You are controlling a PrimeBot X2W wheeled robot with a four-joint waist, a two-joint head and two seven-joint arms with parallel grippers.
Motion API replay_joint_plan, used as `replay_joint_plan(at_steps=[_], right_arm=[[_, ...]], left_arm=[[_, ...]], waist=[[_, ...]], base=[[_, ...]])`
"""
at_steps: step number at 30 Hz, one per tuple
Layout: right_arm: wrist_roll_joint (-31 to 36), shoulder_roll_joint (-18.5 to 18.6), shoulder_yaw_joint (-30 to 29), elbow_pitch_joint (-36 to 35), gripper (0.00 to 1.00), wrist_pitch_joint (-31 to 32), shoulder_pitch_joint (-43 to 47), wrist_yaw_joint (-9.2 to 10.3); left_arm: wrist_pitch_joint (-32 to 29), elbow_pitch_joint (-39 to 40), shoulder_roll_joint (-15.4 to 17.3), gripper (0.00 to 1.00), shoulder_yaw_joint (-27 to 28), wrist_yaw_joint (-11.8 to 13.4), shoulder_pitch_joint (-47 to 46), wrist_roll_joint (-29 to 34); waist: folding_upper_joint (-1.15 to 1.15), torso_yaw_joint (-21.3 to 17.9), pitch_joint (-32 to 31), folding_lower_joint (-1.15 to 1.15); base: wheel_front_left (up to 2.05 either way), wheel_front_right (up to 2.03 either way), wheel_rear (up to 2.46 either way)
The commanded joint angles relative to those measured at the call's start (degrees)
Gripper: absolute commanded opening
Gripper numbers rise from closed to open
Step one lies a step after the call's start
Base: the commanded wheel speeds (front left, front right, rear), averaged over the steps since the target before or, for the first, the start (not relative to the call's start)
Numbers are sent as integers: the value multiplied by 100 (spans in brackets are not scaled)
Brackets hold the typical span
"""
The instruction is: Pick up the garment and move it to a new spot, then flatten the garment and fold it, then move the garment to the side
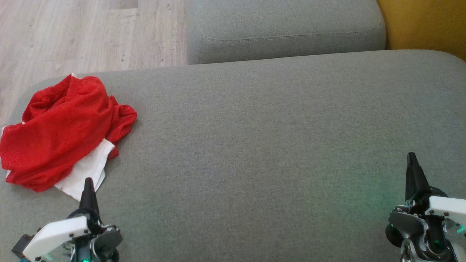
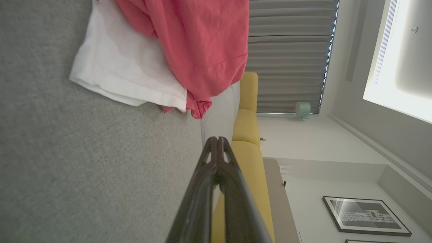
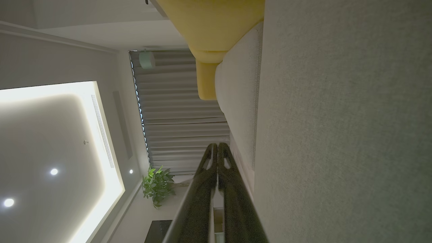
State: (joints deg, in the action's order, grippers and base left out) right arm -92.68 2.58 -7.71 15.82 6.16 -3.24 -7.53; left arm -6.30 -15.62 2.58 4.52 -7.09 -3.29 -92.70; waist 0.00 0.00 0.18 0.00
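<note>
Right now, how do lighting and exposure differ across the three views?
Head view: even, soft light, with a green glow on the sofa beside the right pincer. Left wrist view: the garment looks washed-out pink, and the ceiling light panel is blown out. Right wrist view: dim overall, sofa in shade.

- The room appears tipped on its side.
- The right pincer (image 3: 217, 145) rises from the bottom middle, its two long dark fingers pressed together at the tips with nothing between them.
- A grey fabric seat (image 3: 344, 135) covers the right side, just beside the fingers.
- A paler grey cushion (image 3: 238, 101) runs along its left edge, with a yellow cushion (image 3: 212, 27) at the top.
- Grey pleated curtains (image 3: 182, 111) hang in the centre.
- A leafy green plant (image 3: 157, 185) stands near them.
- A lit ceiling panel (image 3: 50, 141) with small round spotlights (image 3: 54, 171) glows on the left.
</note>
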Motion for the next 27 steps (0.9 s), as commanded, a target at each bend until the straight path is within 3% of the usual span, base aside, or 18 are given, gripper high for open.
replay_joint_plan(at_steps=[1,4,5,10,15,27], right_arm=[[49,30,120,-179,0,32,-294,4],[49,30,120,-179,0,32,-294,4],[0,0,0,1,100,0,0,0],[2,-39,24,412,100,-8,239,0],[157,-37,115,397,100,-92,208,0],[1129,-30,279,251,100,-295,168,1]], left_arm=[[-17,159,30,0,198,-40,-289,52],[-17,159,30,0,198,-40,-289,52],[0,-1,0,100,0,0,0,0],[10,-397,-17,100,-43,4,228,4],[95,-386,-16,100,-71,3,203,187],[299,-201,-11,100,-161,107,189,1054]], waist=[[0,0,0,0],[0,0,0,0],[0,0,0,0],[0,0,2,0],[0,1,5,0],[0,-1,14,0]], base=[[0,0,0],[0,0,0],[0,0,0],[0,0,0],[0,0,0],[0,0,0]])
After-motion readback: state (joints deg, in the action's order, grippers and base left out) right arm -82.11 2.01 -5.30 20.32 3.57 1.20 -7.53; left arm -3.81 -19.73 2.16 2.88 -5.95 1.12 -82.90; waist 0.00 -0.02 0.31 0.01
